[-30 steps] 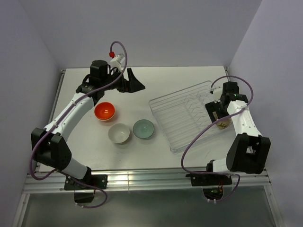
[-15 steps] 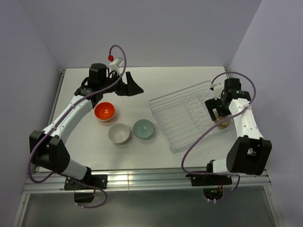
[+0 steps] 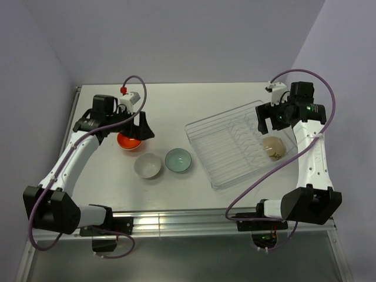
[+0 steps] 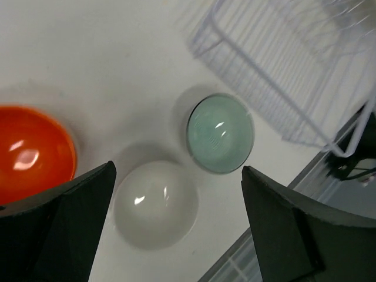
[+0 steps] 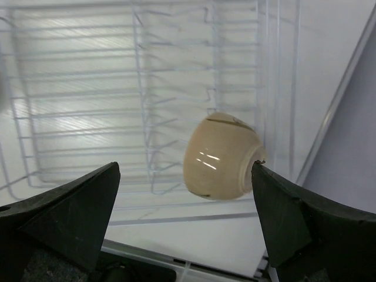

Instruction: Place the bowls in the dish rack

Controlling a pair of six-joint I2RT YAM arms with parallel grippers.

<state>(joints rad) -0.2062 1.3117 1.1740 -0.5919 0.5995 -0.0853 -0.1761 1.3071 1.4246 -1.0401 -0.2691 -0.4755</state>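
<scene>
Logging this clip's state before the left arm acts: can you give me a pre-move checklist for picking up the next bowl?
1. Left end effector open: ok.
2. Orange bowl centred between its fingers: not ok, it sits off toward one finger in the wrist view.
3. Cream bowl and mint bowl clear of the orange bowl: ok, gaps show.
4. Right end effector open, off the beige bowl: ok.
5. Beige bowl inside the dish rack: ok, lying tilted.
6. Beige bowl stable there: ok, it stays put.
</scene>
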